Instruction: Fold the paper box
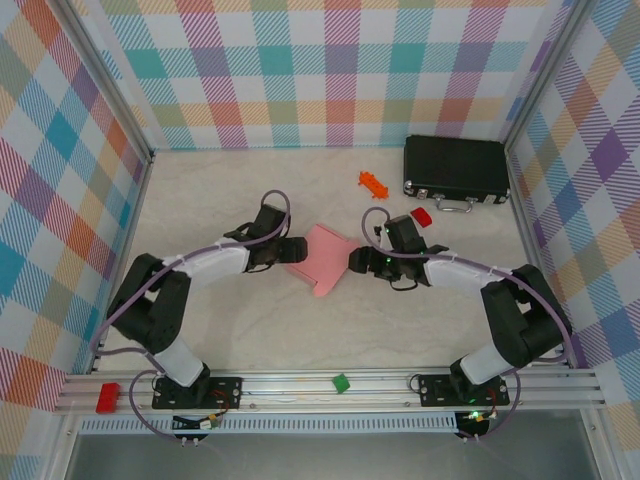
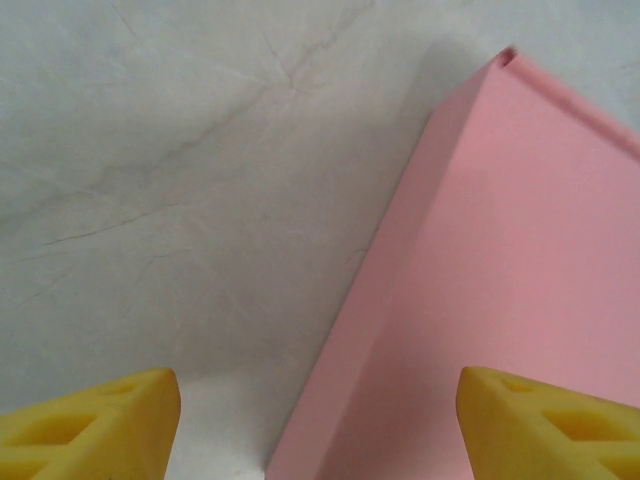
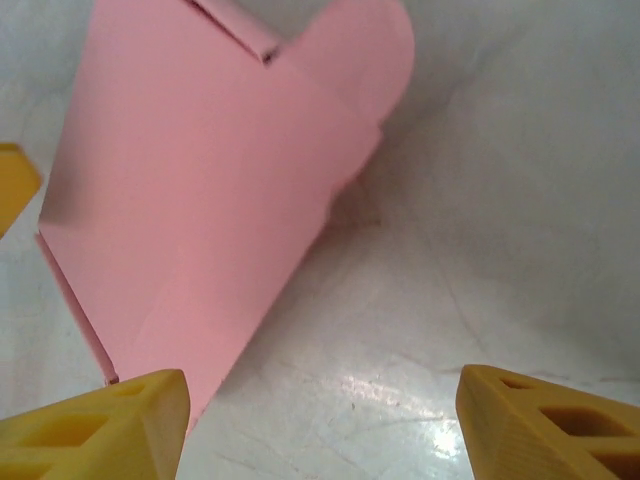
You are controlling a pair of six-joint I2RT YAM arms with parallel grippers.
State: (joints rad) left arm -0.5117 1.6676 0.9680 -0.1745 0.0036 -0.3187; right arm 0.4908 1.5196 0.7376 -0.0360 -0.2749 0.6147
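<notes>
Paper box point(image 1: 322, 260) lies flat, one corner pointing nearward.

Paper box point(image 1: 322, 258): thin pink card, matt, smooth, with crisp creases. Table cover point(image 1: 250, 330): pale grey marble look, faintly veined, soft sheen under the light. Left gripper's fingers point(image 2: 90, 420): yellow matt plastic with moulded hollows. Black case point(image 1: 455, 168): hard dull shell, bright metal handle. Front rail point(image 1: 330, 385): bare aluminium.
</notes>
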